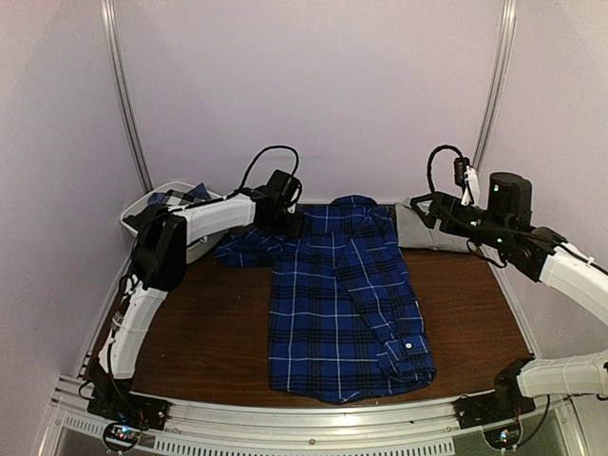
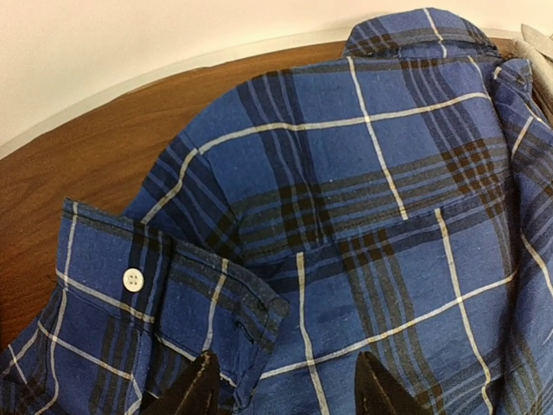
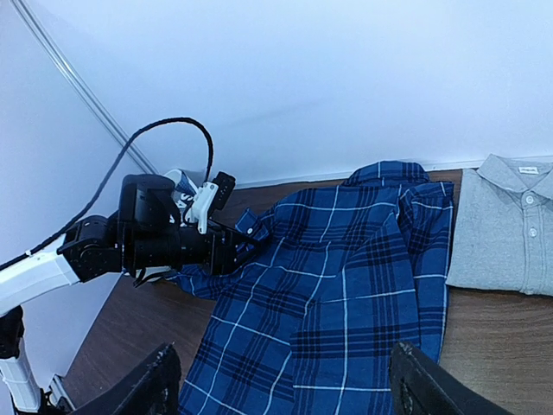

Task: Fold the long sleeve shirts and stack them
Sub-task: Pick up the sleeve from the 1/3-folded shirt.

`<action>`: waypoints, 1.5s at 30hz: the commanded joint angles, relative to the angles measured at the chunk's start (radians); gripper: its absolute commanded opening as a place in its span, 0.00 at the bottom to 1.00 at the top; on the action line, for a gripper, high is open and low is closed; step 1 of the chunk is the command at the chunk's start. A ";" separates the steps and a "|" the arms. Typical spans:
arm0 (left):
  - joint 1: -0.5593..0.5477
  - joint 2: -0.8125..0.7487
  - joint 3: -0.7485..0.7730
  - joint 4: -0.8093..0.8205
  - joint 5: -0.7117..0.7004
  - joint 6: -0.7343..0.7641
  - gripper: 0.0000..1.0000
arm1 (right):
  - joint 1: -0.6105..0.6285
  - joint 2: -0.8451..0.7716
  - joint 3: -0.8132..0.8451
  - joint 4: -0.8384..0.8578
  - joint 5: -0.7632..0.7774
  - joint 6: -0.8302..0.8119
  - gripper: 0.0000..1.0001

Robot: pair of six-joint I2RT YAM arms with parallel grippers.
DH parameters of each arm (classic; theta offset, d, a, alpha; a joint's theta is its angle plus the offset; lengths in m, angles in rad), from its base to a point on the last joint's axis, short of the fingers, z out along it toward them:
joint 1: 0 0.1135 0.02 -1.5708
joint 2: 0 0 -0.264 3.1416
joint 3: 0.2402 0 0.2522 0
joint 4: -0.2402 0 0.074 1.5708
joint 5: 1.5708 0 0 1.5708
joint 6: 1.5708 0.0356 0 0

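Observation:
The royal-blue plaid long sleeve shirt lies flat in the middle of the table, collar toward the back wall. Its right sleeve is folded across the body, with the cuff near the hem. The left sleeve is bunched toward the left, and its buttoned cuff rests by the shoulder. My left gripper sits low over that shoulder, jaws apart, with the cloth lying flat under the fingers. The plain grey shirt lies folded at the back right. My right gripper hovers above it, open and holding nothing.
A white plastic basket with some cloth in it stands at the back left, behind the left arm. Brown tabletop shows on either side of the plaid shirt. The walls close in at the back and on both sides.

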 commanded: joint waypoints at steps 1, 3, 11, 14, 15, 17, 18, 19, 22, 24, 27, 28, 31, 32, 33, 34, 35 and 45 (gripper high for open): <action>-0.001 0.025 0.039 0.021 -0.022 -0.011 0.53 | 0.006 -0.014 -0.017 0.017 -0.012 0.018 0.84; -0.001 0.034 0.048 0.021 -0.029 -0.007 0.51 | 0.006 -0.010 -0.021 0.024 -0.021 0.024 0.84; 0.007 0.071 0.083 0.021 -0.024 0.007 0.48 | 0.006 -0.002 -0.032 0.052 -0.035 0.047 0.85; 0.010 0.088 0.091 0.022 -0.020 0.010 0.47 | 0.006 -0.001 -0.032 0.052 -0.036 0.048 0.85; 0.012 0.091 0.093 0.023 -0.018 0.012 0.47 | 0.006 0.000 -0.032 0.051 -0.037 0.050 0.85; 0.014 0.100 0.100 0.026 -0.018 0.014 0.47 | 0.006 0.001 -0.033 0.054 -0.036 0.050 0.85; 0.016 0.103 0.103 0.028 -0.018 0.015 0.47 | 0.006 0.000 -0.034 0.054 -0.037 0.050 0.85; 0.017 0.108 0.106 0.030 -0.020 0.015 0.47 | 0.006 0.002 -0.035 0.056 -0.037 0.050 0.85; 0.023 0.115 0.116 0.040 -0.021 0.022 0.44 | 0.006 0.007 -0.037 0.061 -0.041 0.056 0.85; 0.029 0.120 0.127 0.041 -0.025 0.032 0.41 | 0.006 0.007 -0.042 0.072 -0.044 0.063 0.85; 0.041 0.120 0.138 0.038 -0.016 0.044 0.28 | 0.006 0.009 -0.049 0.090 -0.056 0.074 0.85; 0.043 0.119 0.143 0.034 -0.009 0.049 0.21 | 0.006 0.012 -0.051 0.096 -0.061 0.077 0.85; 0.044 0.100 0.146 0.023 0.017 0.075 0.04 | 0.006 0.024 -0.053 0.098 -0.070 0.087 0.85; 0.044 0.087 0.136 0.024 0.031 0.087 0.00 | 0.006 0.029 -0.054 0.123 -0.072 0.090 0.85; 0.044 0.071 0.127 0.024 0.042 0.094 0.00 | 0.006 0.037 -0.055 0.133 -0.076 0.092 0.85; 0.044 0.045 0.115 0.025 0.049 0.100 0.00 | 0.006 0.044 -0.056 0.142 -0.082 0.095 0.85; 0.043 0.020 0.098 0.028 0.059 0.109 0.00 | 0.006 0.052 -0.056 0.150 -0.087 0.098 0.85; 0.011 -0.296 -0.189 0.180 0.307 0.151 0.00 | 0.010 0.190 -0.046 0.269 -0.180 0.155 0.85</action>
